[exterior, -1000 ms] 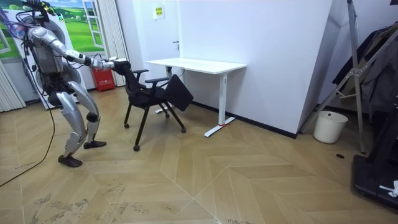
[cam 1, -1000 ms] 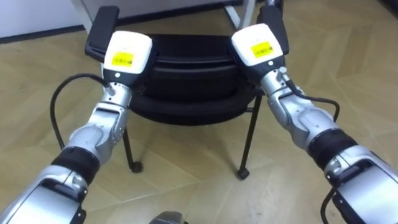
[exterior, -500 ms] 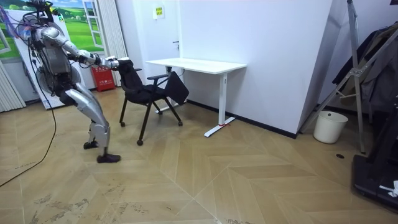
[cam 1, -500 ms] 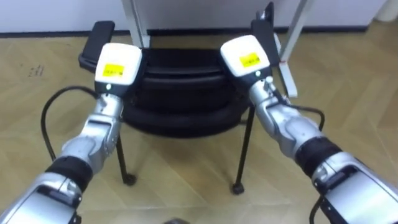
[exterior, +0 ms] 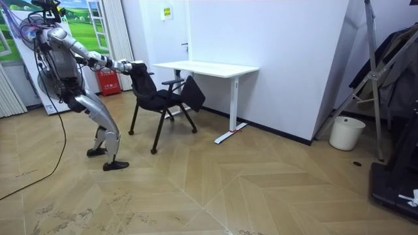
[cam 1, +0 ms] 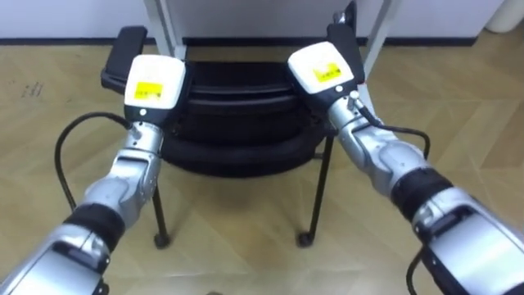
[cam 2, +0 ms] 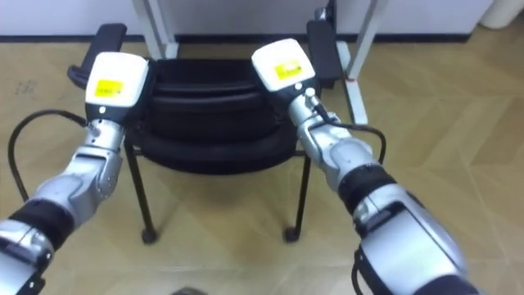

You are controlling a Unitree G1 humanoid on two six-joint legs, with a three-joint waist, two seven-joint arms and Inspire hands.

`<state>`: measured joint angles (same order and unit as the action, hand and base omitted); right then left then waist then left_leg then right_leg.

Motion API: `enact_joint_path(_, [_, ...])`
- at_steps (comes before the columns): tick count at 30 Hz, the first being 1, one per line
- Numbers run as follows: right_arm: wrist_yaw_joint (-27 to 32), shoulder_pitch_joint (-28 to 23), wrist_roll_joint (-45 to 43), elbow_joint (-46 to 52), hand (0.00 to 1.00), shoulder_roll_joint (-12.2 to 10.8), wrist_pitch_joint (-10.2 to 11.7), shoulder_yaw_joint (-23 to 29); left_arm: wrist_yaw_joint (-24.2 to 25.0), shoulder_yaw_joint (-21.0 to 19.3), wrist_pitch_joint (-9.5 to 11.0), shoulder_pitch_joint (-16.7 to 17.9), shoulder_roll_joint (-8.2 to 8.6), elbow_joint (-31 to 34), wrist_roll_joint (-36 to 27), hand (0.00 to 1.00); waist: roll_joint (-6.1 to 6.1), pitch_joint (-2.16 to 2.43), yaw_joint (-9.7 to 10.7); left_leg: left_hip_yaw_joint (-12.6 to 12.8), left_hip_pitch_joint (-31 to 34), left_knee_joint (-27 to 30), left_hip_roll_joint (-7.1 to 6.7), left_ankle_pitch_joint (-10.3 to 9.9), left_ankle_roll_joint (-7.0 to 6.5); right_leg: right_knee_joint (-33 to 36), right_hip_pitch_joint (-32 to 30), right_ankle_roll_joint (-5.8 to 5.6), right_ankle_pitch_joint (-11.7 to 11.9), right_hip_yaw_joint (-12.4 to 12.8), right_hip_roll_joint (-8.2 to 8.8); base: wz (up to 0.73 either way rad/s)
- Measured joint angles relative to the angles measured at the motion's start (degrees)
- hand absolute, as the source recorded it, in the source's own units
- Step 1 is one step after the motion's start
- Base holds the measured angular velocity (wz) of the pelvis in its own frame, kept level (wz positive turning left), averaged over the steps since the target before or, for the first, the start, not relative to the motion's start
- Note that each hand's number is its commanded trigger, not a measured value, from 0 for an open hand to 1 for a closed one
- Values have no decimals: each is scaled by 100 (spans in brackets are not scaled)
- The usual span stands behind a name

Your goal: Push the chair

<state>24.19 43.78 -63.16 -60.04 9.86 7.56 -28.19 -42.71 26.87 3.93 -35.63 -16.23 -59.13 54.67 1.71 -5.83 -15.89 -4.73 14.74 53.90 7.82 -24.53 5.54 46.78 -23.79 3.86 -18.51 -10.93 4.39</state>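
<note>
A black chair (cam 1: 237, 123) with thin legs on small castors stands in front of me, seen from behind its backrest. My left hand (cam 1: 154, 80) rests at the backrest's left top, beside the left armrest (cam 1: 123, 53). My right hand (cam 1: 325, 65) is at the right top, by the right armrest (cam 1: 344, 37). Only the white backs of both hands show; their fingers are hidden past the backrest. In the room view I stand mid-stride behind the chair (exterior: 163, 98), leaning slightly back, arms stretched out to its back.
A white desk (exterior: 209, 67) stands against the wall just beyond the chair, and its legs (cam 1: 168, 24) show above the seat. A red object (exterior: 108, 81) sits behind me, and a white bin (exterior: 346, 132) stands far to the room view's right. Open wooden floor lies around.
I have stepped forward behind the chair. The chair has turned and rolled a little towards the desk, whose legs now show nearer in the eye view. Both hands stayed on the backrest.
</note>
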Motion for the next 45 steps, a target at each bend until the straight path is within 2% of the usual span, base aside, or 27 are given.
enact_joint_path(3, [-6, -152, -5, 92, 100, 109, 66, 62, 65, 32, -16, -6, 131, -62, -1, 100, -73, -3, 103, -7, 24, 302, -12, 47, -47, 142, 151, -37, -122, 82, -17, -7])
enact_joint_path(7, [18, -169, 1, 145, 100, 238, 87, 80, 84, 30, -34, -83, 247, -115, 5, 100, -15, -37, 551, 102, 107, 155, -200, 38, -47, 92, 93, -161, -55, 345, 63, 16])
enact_joint_path(8, [35, -193, 30, 152, 100, 233, 102, 80, 85, 52, -40, -102, 251, -122, 3, 100, 17, -58, 618, 111, 132, 35, -284, 7, -64, 72, 78, -192, -44, 428, 79, 50])
enact_joint_path(9, [141, -234, 96, 176, 100, 338, 124, 79, 90, 137, -82, -191, 306, -123, 0, 100, 111, -92, 747, 124, 227, -498, -580, -6, -91, -32, 43, -310, 1, 671, 100, 43])
enact_joint_path(10, [212, -233, 183, 217, 100, 481, 154, 80, 106, 213, -122, -318, 381, -114, 0, 100, 194, -123, 835, 152, 436, -974, -825, 121, -269, -171, -40, -429, 119, 981, 73, 20])
enact_joint_path(11, [267, -230, 196, 217, 100, 537, 163, 79, 108, 239, -151, -365, 437, -112, -2, 100, 190, -115, 826, 207, 493, -1092, -903, 254, -348, -268, -75, -488, 216, 1174, 13, -45])
enact_joint_path(12, [349, -216, 197, 209, 100, 641, 165, 78, 98, 242, -193, -385, 499, -100, -2, 100, 145, -89, 771, 425, 504, -1277, -906, 495, -534, -502, -147, -619, 453, 1436, -118, -80])
enact_joint_path(13, [430, -198, 188, 213, 100, 660, 144, 82, 74, 239, -208, -420, 506, -96, -5, 100, 82, -69, 751, 639, 546, -1362, -828, 558, -657, -679, -179, -691, 647, 1450, -135, -77])
enact_joint_path(14, [463, -188, 187, 213, 100, 657, 129, 84, 78, 242, -209, -460, 502, -105, -16, 100, 66, -71, 747, 724, 570, -1395, -803, 570, -718, -685, -192, -685, 672, 1421, -103, -51])
enact_joint_path(15, [467, -189, 180, 210, 100, 613, 106, 85, 99, 247, -211, -477, 478, -117, -48, 100, 75, -64, 767, 937, 550, -1441, -735, 598, -809, -359, -158, -631, 622, 1073, 22, -33])
enact_joint_path(16, [502, -193, 179, 218, 100, 616, 111, 85, 105, 255, -203, -483, 457, -103, -54, 100, 71, -64, 797, 1018, 538, -1463, -736, 608, -863, -211, -30, -538, 400, 761, 169, -32])
enact_joint_path(19, [575, -211, 184, 232, 100, 618, 77, 62, 126, 253, -195, -471, 443, -97, -61, 100, 83, -63, 763, 1188, 522, -1446, -751, 580, -935, -332, 92, -440, 251, 322, 391, -25])
enact_joint_path(23, [591, -204, 192, 261, 100, 573, 10, 63, 127, 249, -188, -475, 400, -56, -54, 100, 100, -57, 742, 1230, 565, -1447, -715, 567, -973, -573, 94, -372, 293, 304, 350, -11])
enact_joint_path(24, [612, -206, 192, 217, 100, 541, 2, 62, 127, 249, -188, -460, 395, -62, -35, 100, 187, -49, 714, 1234, 583, -1488, -716, 598, -979, -630, 93, -397, 311, 310, 338, 0])
enact_joint_path(25, [632, -206, 198, 162, 100, 511, 2, 62, 127, 249, -190, -462, 386, -67, 10, 100, 181, 20, 685, 1246, 585, -1581, -709, 667, -966, -720, 102, -423, 359, 312, 317, -3])
enact_joint_path(26, [644, -207, 212, 125, 100, 487, -2, 63, 127, 250, -189, -460, 380, -67, 22, 100, 206, 32, 652, 1276, 571, -1645, -686, 694, -987, -714, 118, -449, 367, 298, 308, -6])
enact_joint_path(27, [647, -223, 242, 66, 100, 452, -3, 62, 143, 257, -190, -458, 371, -74, 40, 100, 254, 22, 603, 1325, 517, -1679, -645, 718, -986, -340, 158, -533, 322, 194, 408, -4])
enact_joint_path(28, [670, -253, 261, 20, 100, 402, -5, 62, 170, 259, -193, -432, 366, -75, 69, 100, 297, 16, 581, 1352, 441, -1686, -643, 719, -980, 66, 406, -548, 66, 14, 592, 0])
enact_joint_path(31, [732, -202, 312, 15, 100, 371, -50, 70, 243, 242, -172, -492, 291, 1, 70, 100, 419, 9, 503, 1335, 594, -1498, -663, 672, -900, 273, 775, -705, -454, -197, 892, 1])
enact_joint_path(32, [739, -183, 316, 15, 100, 354, -82, 71, 287, 216, -152, -524, 271, 26, 70, 100, 442, 4, 497, 1311, 632, -1440, -680, 659, -876, 213, 767, -705, -511, -220, 892, 11])
enact_joint_path(34, [794, -174, 329, 43, 100, 329, -165, 68, 333, 47, -103, -499, 274, 77, 183, 100, 418, 39, 499, 1164, 737, -1449, -753, 702, -780, -148, 842, -740, -623, -230, 742, 8])
enact_joint_path(38, [815, -171, 380, -3, 100, 235, -219, 55, 341, 26, -110, -446, 290, 51, 247, 100, 476, 41, 456, 1115, 764, -1627, -807, 795, -871, -252, 860, -706, -612, -169, 695, 2])
enact_joint_path(39, [832, -200, 465, 0, 100, 246, -215, 33, 379, 28, -113, -469, 295, 50, 270, 100, 525, 23, 479, 1171, 765, -1614, -796, 811, -925, 200, 833, -735, -621, -104, 793, 21])
enact_joint_path(40, [850, -240, 507, -17, 100, 227, -222, 36, 411, 23, -115, -459, 272, 56, 336, 100, 659, 60, 454, 1176, 760, -1578, -857, 820, -894, 728, 938, -724, -606, -76, 936, 16])
enact_joint_path(41, [850, -238, 512, -34, 100, 218, -223, 36, 408, 16, -112, -455, 250, 65, 341, 100, 688, 66, 439, 1180, 773, -1551, -867, 815, -876, 808, 1050, -723, -614, -83, 976, 0])
enact_joint_path(44, [850, -194, 509, 24, 100, 155, -312, -19, 411, -154, -83, -410, 220, 99, 397, 100, 608, 77, 410, 1027, 847, -1417, -888, 799, -782, 544, 1198, -722, -734, -239, 935, 0])
enact_joint_path(45, [850, -194, 511, 49, 100, 158, -313, -62, 403, -203, -87, -317, 209, 202, 419, 100, 578, 83, 408, 872, 886, -1460, -982, 822, -745, 417, 1247, -722, -734, -367, 935, -7])
